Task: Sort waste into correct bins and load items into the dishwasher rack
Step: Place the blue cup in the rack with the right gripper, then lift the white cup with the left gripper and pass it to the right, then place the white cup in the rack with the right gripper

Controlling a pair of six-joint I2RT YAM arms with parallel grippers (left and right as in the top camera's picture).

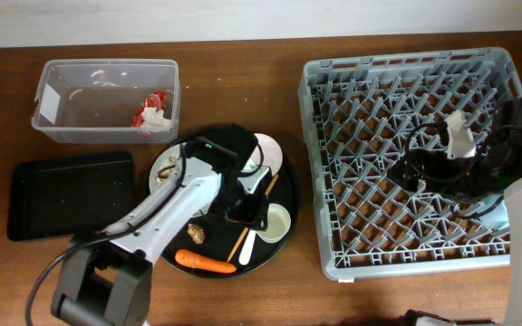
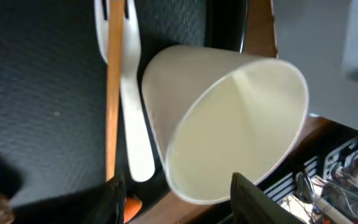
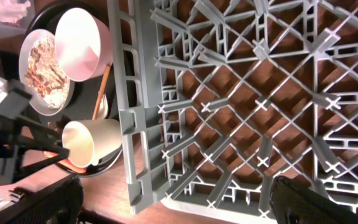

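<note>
My left gripper [image 1: 247, 213] [image 2: 182, 202] is open over the big round black tray, its fingers on either side of the cream cup's rim. The cream cup [image 1: 277, 218] [image 2: 229, 124] stands upright. Next to it lie the white fork [image 2: 132, 93] and a wooden chopstick [image 2: 112, 93]. The carrot [image 1: 205, 262] and brown lump [image 1: 197, 233] lie at the tray's front. The pink bowl [image 1: 268, 152] [image 3: 79, 40] and the plate with rice [image 3: 42, 62] sit at the tray's back. My right gripper [image 1: 433, 167] [image 3: 176, 193] is open and empty above the grey rack [image 1: 333, 136]. The light blue cup is in the rack.
The clear tub [image 1: 57, 77] at the back left holds the red-and-white wrapper [image 1: 150, 113]. The black rectangular tray [image 1: 71, 195] lies left of the round tray [image 1: 284, 240]. A white scrap [image 1: 460, 136] shows by the right arm over the rack.
</note>
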